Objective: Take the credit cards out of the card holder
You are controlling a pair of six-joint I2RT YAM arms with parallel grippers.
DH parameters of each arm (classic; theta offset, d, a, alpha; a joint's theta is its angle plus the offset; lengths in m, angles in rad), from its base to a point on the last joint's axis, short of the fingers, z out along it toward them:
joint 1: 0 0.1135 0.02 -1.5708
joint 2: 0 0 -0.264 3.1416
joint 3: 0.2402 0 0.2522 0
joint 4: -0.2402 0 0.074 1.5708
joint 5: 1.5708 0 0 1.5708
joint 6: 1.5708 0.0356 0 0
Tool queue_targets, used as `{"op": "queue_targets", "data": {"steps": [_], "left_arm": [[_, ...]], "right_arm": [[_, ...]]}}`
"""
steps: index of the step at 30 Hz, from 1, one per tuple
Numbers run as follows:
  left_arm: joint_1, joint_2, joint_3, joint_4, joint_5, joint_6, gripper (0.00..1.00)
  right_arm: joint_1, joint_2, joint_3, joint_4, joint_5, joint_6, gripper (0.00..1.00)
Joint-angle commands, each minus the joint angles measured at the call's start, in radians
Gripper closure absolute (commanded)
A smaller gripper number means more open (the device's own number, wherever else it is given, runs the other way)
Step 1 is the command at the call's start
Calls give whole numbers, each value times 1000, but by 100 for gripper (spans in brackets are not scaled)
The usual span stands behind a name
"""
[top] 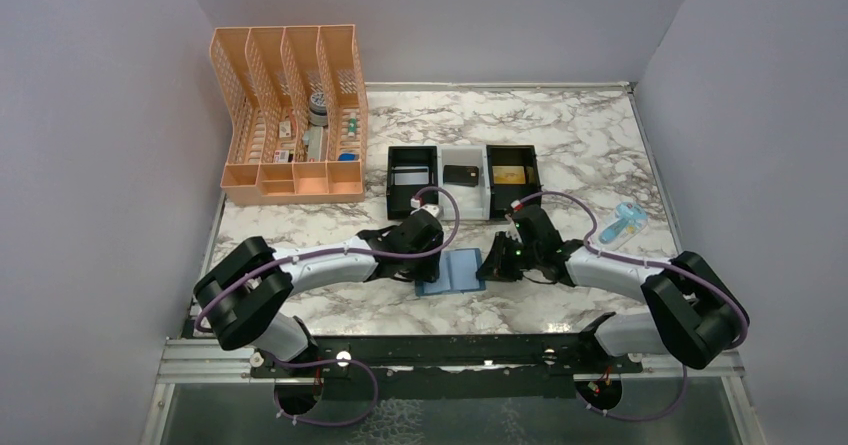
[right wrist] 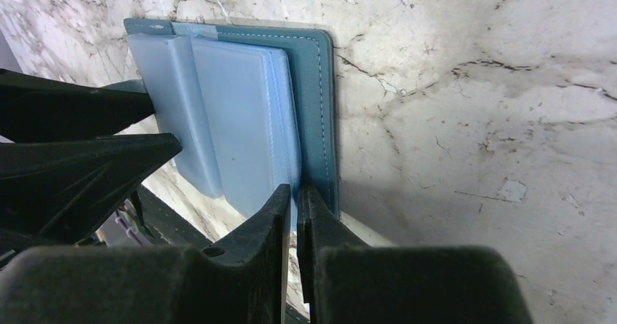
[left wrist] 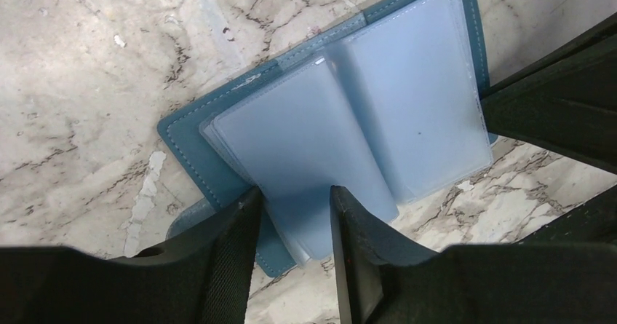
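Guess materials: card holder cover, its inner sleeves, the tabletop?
The card holder cover: leather or faux leather, matte teal, with pale stitching along the edge. The inner sleeves: soft plastic, probably vinyl, going by the milky translucent look and thin stacked pages. The tabletop: marble pattern with a slight sheen; real stone or printed laminate, cannot tell.

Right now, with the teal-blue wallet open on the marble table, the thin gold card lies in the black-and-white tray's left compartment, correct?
No. The thin gold card lies in the right compartment of the black-and-white tray, as the top external view shows. The teal-blue wallet is indeed open on the marble table.
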Motion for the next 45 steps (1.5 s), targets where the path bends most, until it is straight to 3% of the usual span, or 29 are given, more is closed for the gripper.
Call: {"op": "queue_targets", "data": {"steps": [1,8,14,18,23,31,39,45], "left_arm": [[-10,19,-9,108,96,-13,61],[-10,28,-30,211,173,-44,63],[-9,26,-8,142,135,-23,72],[-10,-11,3,70,86,-6,72],[-10,-87,11,-10,18,5,59],[-8,-215,63,-108,-84,73,28],[32,-292,158,-213,-262,178,3],[219,-387,192,-280,-315,218,1]], "right_arm": [[7,31,-11,40,-38,-7,91],[7,41,-8,48,-54,-9,91],[7,-52,-18,15,5,11,94],[7,-135,-31,-34,45,24,95],[6,-214,-18,-125,117,10,82],[6,-313,132,-307,329,-93,62],[6,-524,197,-176,480,-322,33],[7,-582,227,-36,646,-501,25]]}}
